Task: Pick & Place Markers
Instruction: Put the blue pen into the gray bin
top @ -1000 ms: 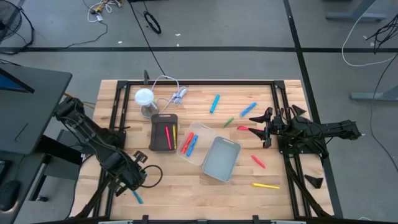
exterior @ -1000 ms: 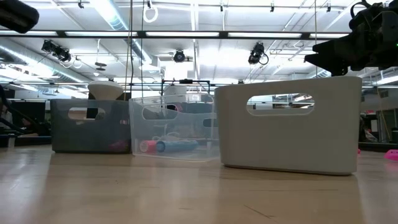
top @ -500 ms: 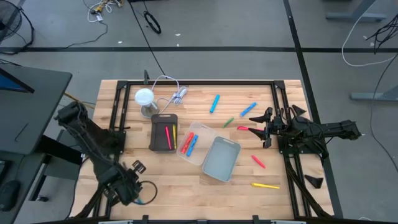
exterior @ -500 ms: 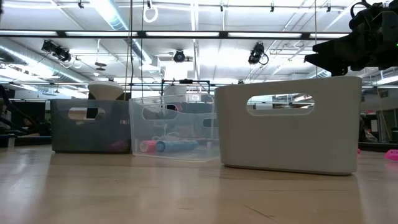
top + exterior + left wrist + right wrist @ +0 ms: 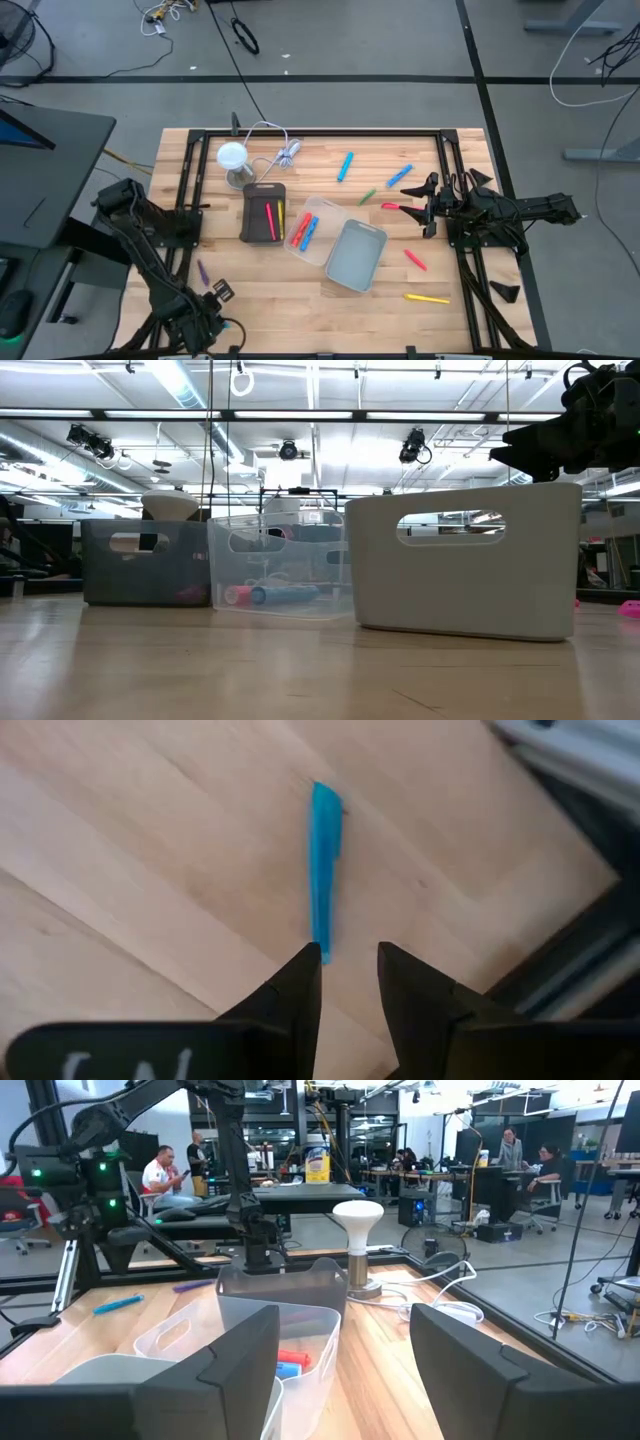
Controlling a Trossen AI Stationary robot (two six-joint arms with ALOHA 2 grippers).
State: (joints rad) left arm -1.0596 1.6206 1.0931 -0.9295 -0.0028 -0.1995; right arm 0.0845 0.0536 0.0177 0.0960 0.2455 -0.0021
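Note:
Loose markers lie flat on the table in the high view: two blue (image 5: 345, 166) (image 5: 400, 176), a green (image 5: 368, 197), two red (image 5: 390, 206) (image 5: 415, 259), a yellow (image 5: 428, 298) and a purple (image 5: 202, 270). Others lie in the dark bin (image 5: 264, 213) and the clear bin (image 5: 310, 232). My left gripper (image 5: 213, 325) hangs at the near left corner, narrowly open (image 5: 350, 952), with a blue marker (image 5: 325, 860) on the wood just ahead of its fingertips; I cannot tell if they touch it. My right gripper (image 5: 425, 205) is part open (image 5: 345, 1312) and hovers beside a red marker.
A pale grey bin (image 5: 355, 255) stands next to the clear bin mid-table. The white lamp (image 5: 232, 157) and its cable (image 5: 285, 152) sit at the far left. A black frame (image 5: 320, 132) borders the table. Bare wood lies between the bins and the near edge.
My left arm has swung toward the table's near edge, carrying its gripper from beside the left frame rail down to the near left corner. The purple marker that it covered now shows. My right arm has kept still.

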